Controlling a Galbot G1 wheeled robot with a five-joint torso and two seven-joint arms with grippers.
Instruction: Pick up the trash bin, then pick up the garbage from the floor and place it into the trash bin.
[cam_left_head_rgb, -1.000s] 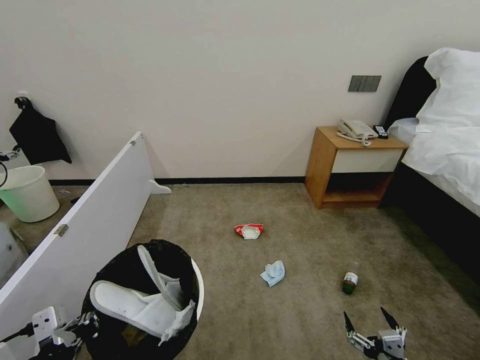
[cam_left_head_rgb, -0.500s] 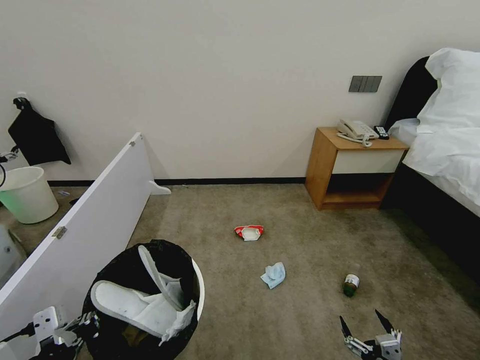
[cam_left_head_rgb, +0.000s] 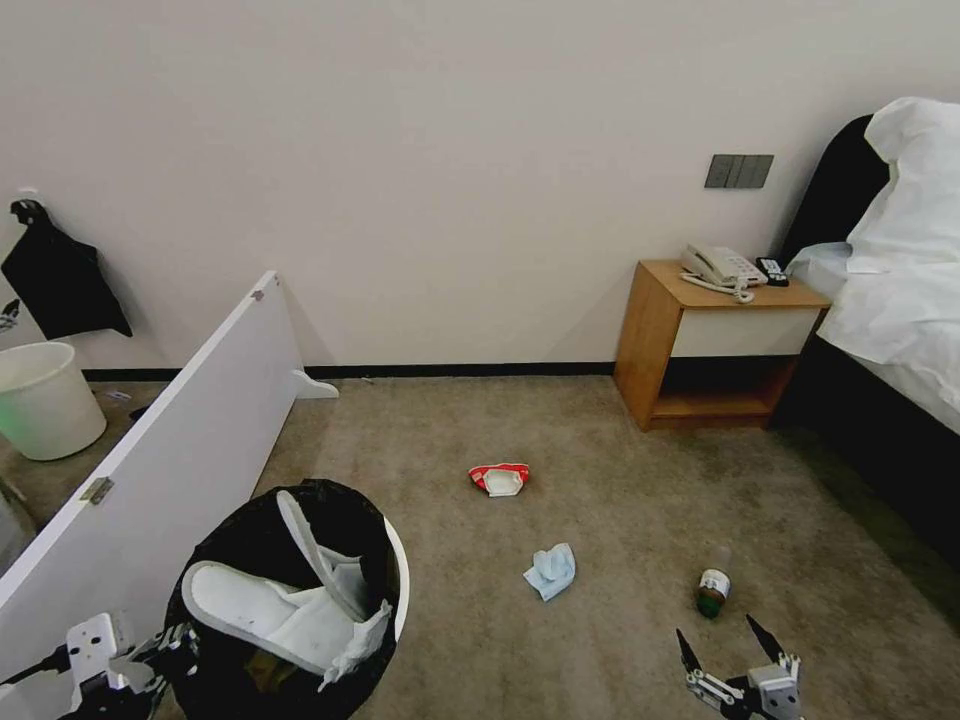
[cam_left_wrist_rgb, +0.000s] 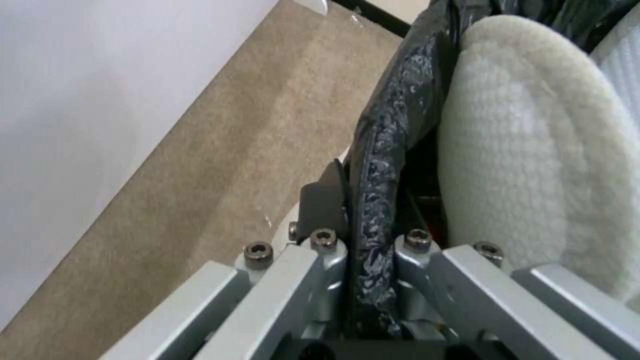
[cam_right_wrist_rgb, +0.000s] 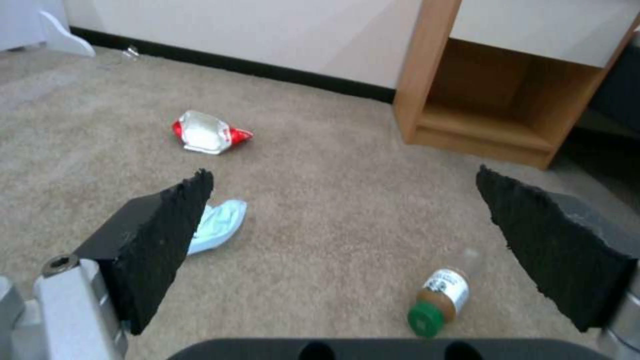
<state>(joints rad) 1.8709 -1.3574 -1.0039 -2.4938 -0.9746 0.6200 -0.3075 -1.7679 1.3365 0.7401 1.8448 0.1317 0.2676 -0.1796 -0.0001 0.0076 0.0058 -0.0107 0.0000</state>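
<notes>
Nearby, labelled bottle, print unreadable, right gripper spread

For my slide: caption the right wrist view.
Open right gripper over carpet, with a bottle, blue wad and red packet ahead.

The whole head view is shifting: the nightstand, the wall switch plate and the bed are sliding toward the right edge, while the plain white bucket and the hanging black bag are drifting toward the left edge, so the camera is moving rather than the room. The small green bottle, the pale-blue wad and the red-white packet are sitting lower in that view than a second ago. The right gripper, jaws spread wide, is ending up just short of the small green bottle, closer to it than before.
</notes>
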